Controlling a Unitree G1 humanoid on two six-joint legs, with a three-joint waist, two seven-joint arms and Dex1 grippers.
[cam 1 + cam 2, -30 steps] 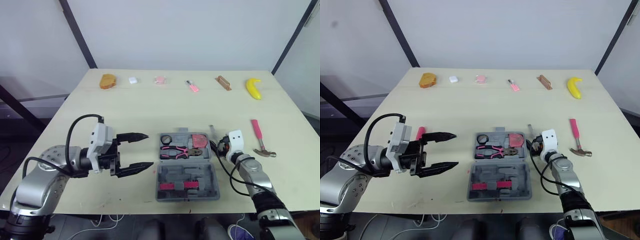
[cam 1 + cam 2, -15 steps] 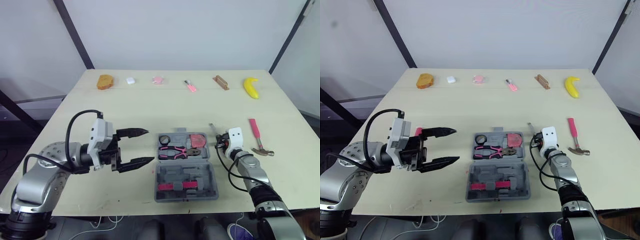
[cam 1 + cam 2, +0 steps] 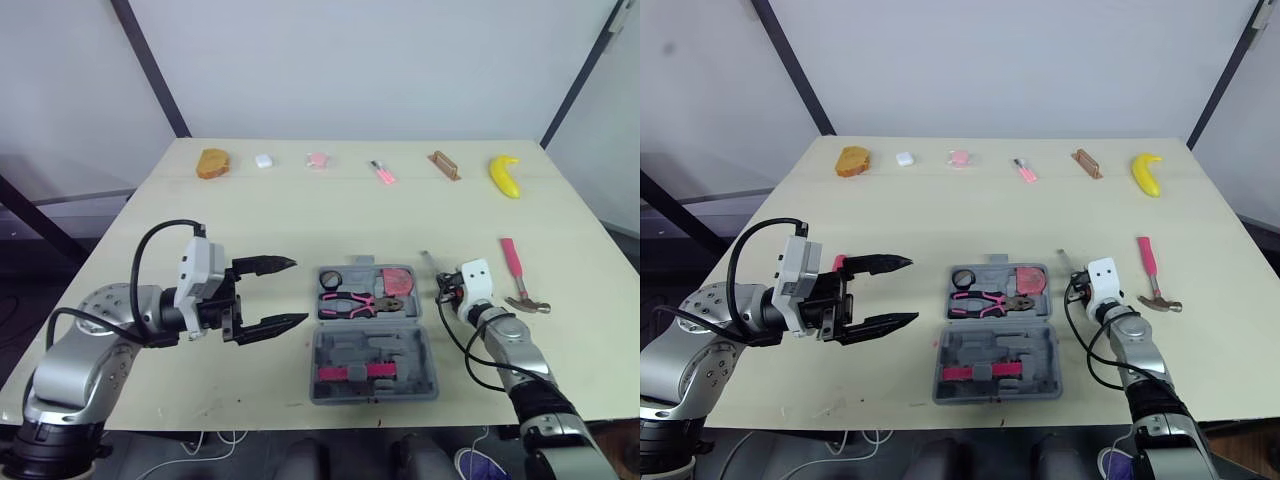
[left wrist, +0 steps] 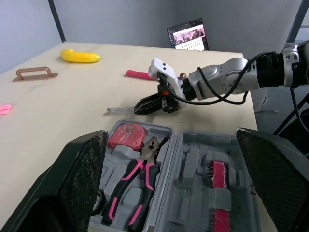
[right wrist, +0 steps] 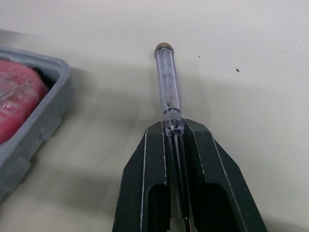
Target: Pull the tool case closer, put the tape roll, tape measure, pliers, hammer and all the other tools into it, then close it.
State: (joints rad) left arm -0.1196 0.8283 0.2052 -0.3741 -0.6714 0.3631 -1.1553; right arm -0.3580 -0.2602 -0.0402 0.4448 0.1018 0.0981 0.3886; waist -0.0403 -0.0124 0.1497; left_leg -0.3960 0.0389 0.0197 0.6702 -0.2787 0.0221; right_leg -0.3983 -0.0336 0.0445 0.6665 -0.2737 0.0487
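**Thin screwdriver [image 5: 168,82] clamped in right gripper [image 5: 174,126], beside tool case [image 3: 400,352]**

Light, stiff tool. The clear plastic handle looks smooth, likely slippery. Best hold is the metal shaft at the handle base, and the fingers pinch it there, handle poking out ahead. It sits just right of the open tool case, low over the table [image 3: 300,210]. Meanwhile the left gripper [image 3: 286,293] is spread wide, empty, left of the case.
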